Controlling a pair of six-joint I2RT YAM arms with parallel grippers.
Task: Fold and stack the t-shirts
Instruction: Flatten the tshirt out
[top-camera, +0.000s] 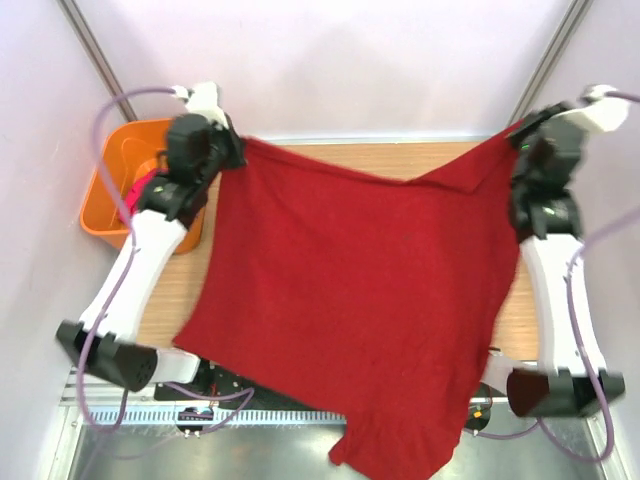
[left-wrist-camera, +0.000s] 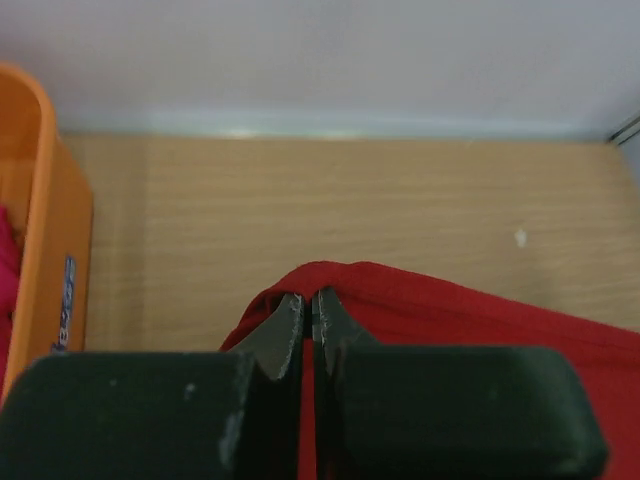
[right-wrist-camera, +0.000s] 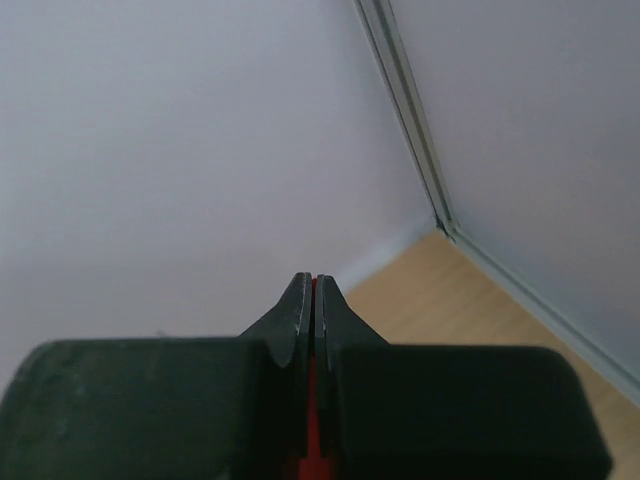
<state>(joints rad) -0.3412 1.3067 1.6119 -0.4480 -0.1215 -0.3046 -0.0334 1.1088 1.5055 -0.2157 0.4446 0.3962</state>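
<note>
The red shirt (top-camera: 350, 300) is stretched between the two arms over the desk (top-camera: 400, 160), its lower part trailing past the near edge; the left jaws are clenched on one far corner, the right jaws on the other; the pink shirt (top-camera: 140, 190) sits in the tub (top-camera: 105, 200); the cloth looks soft, light and limp, so corners and hems seem the surest holds.

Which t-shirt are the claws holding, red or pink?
The dark red cloth t-shirt, stretched between the left claw and right claw; the pink t-shirt sits in the orange plastic tub.
</note>
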